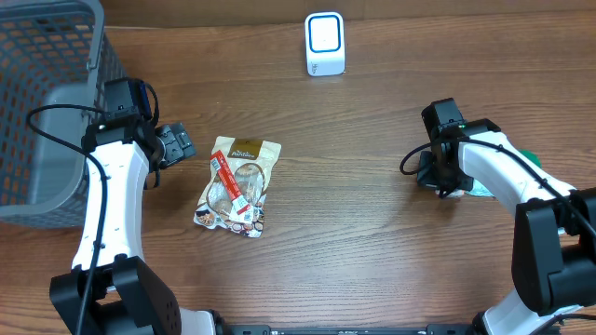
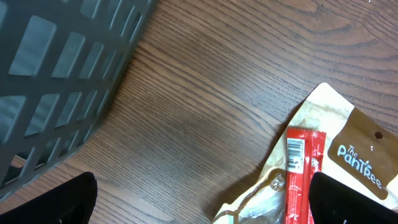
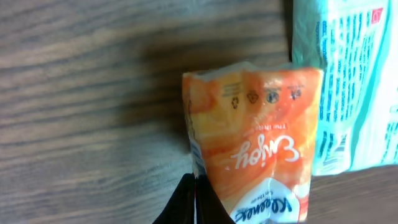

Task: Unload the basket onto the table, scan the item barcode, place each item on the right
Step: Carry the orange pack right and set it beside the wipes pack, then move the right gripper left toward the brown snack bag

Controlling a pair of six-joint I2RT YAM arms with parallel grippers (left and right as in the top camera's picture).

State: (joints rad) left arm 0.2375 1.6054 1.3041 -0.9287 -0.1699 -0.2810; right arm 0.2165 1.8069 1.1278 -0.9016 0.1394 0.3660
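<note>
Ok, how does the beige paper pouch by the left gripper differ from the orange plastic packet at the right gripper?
The beige paper pouch lies flat on the table, untouched, near the open left gripper; the orange plastic packet is pinched at its edge by the shut right gripper. The pouch has a red stick sachet lying on it; the orange packet has nothing on it. Both are soft printed packs.

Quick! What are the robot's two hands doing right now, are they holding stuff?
Left gripper: open, holding nothing.
Right gripper: shut on the orange packet.
</note>
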